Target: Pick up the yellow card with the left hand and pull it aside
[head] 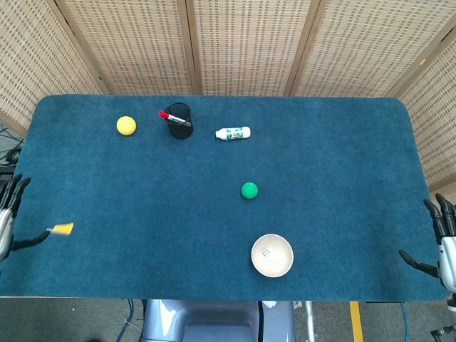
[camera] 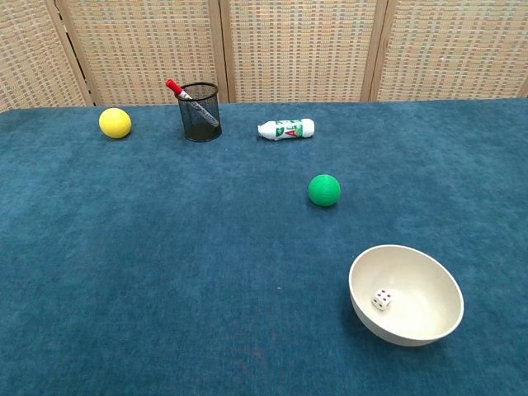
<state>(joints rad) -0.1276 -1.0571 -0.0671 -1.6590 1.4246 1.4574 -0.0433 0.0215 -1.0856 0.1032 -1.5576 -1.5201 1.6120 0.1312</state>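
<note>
In the head view the small yellow card (head: 64, 229) is at the near left of the blue table, clinging to the thumb tip of my left hand (head: 8, 221), whose other fingers spread upward at the frame's left edge. My right hand (head: 443, 246) hangs at the table's near right corner with its fingers apart and nothing in it. The chest view shows neither hand nor the card.
A yellow ball (head: 126, 125), a black mesh cup with a red marker (head: 179, 120) and a small white bottle (head: 233, 133) lie along the back. A green ball (head: 249, 190) sits mid-table. A white bowl (head: 271, 255) holding a die stands near the front.
</note>
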